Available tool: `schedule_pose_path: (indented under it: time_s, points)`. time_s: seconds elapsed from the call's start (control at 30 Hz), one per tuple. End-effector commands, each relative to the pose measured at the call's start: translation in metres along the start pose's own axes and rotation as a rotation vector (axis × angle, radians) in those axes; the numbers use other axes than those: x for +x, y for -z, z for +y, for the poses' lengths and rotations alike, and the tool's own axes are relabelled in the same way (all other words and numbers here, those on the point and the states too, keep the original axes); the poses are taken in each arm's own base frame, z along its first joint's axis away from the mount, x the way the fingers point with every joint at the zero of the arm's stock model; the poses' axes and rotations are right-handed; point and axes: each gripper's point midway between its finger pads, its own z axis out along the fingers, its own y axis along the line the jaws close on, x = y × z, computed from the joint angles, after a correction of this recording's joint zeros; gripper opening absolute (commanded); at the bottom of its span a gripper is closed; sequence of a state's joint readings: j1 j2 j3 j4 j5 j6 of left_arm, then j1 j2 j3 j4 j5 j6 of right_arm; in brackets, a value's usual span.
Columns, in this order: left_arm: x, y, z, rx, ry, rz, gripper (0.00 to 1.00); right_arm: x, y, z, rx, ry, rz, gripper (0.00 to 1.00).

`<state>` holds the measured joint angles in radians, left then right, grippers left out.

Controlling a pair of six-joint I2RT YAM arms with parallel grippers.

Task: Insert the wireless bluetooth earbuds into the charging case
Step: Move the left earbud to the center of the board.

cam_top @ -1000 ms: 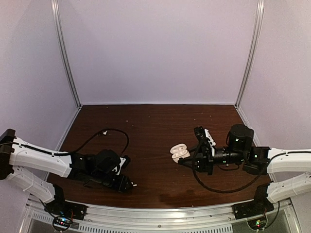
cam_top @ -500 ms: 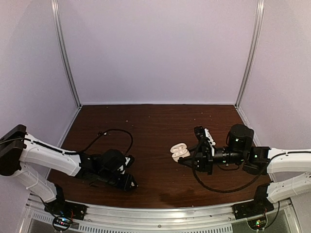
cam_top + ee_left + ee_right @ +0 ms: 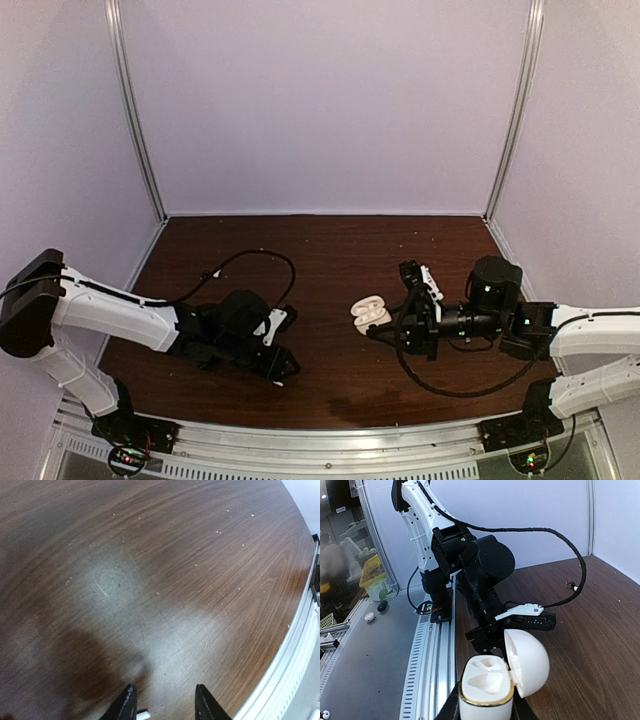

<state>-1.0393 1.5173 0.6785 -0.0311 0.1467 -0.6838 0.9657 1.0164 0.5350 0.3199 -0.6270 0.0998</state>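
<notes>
Pincer on your left point(image 3: 162, 700), open beside a loose white earbud point(image 3: 143, 713), has swung right along the near counter point(image 3: 330, 250) toward the open case point(image 3: 369, 312) your right pincer point(image 3: 388, 330) clamps, so grasping the earbud comes next.

The white-and-black left arm point(image 3: 120, 318) stretches low from its base toward the middle of the dark brown wooden worktop point(image 3: 330, 260). The black two-finger left end effector point(image 3: 165, 706) is angled down at the wood. Its fingertips stand apart, pinching nothing. The white-and-black right arm point(image 3: 590, 335) lies low, wrist level and pointing leftward. The black right end effector point(image 3: 382, 328) is clamped on a white pebble-shaped charging case point(image 3: 487, 692).
</notes>
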Motion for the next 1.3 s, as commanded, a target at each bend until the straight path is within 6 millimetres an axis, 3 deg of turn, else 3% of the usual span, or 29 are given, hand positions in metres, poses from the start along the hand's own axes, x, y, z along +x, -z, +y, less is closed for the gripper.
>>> schedule_pose_path:
  time_s: [0.0,0.13,0.4,0.7,1.13,1.27]
  points:
    - [-0.018,0.019,0.005,-0.084,-0.043,-0.04,0.41,-0.01,0.002,0.002,0.006,0.024,-0.025,0.04]
    - [-0.007,0.028,0.026,-0.198,0.04,-0.004,0.41,-0.01,0.001,0.002,0.004,0.025,-0.02,0.04]
    - [0.033,0.02,0.013,-0.124,0.094,0.114,0.39,-0.008,0.0,0.0,0.01,0.026,-0.015,0.04]
    - [0.033,0.006,0.012,-0.114,0.103,0.127,0.38,-0.009,0.001,0.0,0.013,0.027,-0.017,0.04]
    - [0.006,-0.016,-0.006,-0.075,-0.002,0.116,0.37,-0.008,0.001,-0.001,0.019,0.026,-0.011,0.04]
    - [0.004,-0.012,0.0,-0.124,-0.051,0.13,0.37,-0.008,0.002,-0.001,0.024,0.029,-0.012,0.04]
